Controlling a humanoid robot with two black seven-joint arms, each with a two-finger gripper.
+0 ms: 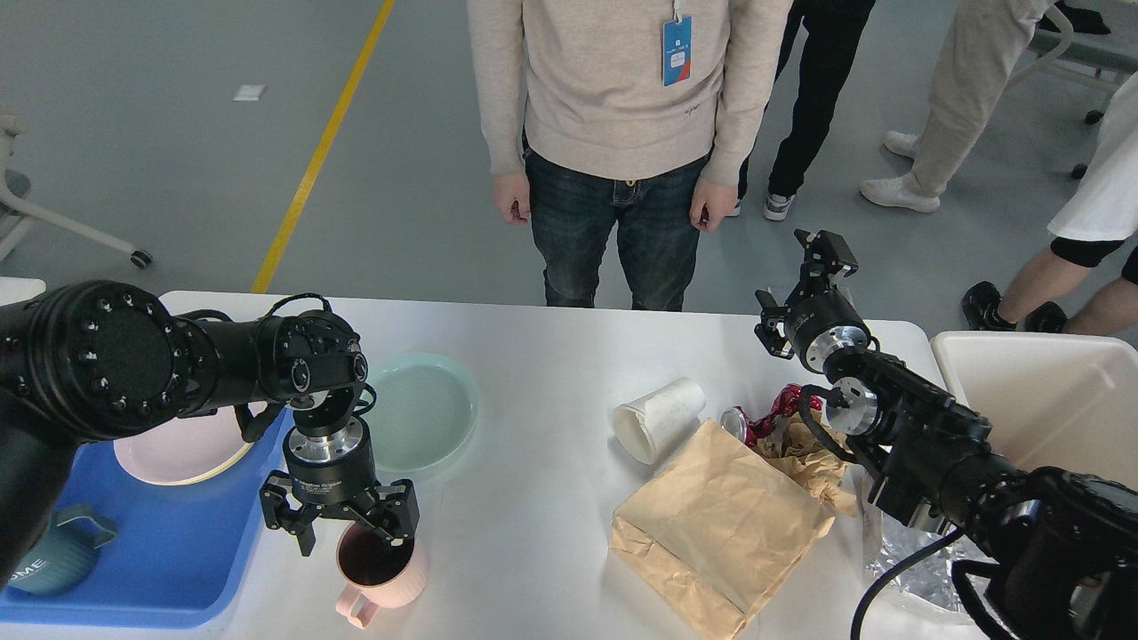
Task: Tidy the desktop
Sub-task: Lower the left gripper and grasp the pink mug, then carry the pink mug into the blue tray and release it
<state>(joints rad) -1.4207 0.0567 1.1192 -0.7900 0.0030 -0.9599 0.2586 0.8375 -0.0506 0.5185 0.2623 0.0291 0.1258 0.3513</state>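
A large white desktop [533,373] with rounded corners fills the near part of the scene, seen from above. On its left near side sits a blue tray [169,569] that holds a pale pink plate [178,449] at its far end and a grey-blue mug [58,551] at its near left. Just right of the tray, a mint green plate [427,409] lies bare on the desktop. The left gripper [342,529] points straight down over a pink mug [378,569] standing upright near the front edge; its fingers are spread apart, with one fingertip at the mug's dark mouth, and it clamps nothing. Toward the right lie a white paper cup [658,418] on its side, a brown paper bag [720,529] lying flat, and a crushed red can [769,418] among crumpled paper. The right gripper [822,253] is raised above the far right of the desktop, pointing nearly sideways, with its fingers spread wide open. A cream-white bin [1040,391] stands at the far right. A person in a beige sweater [613,89] stands beyond the desktop.
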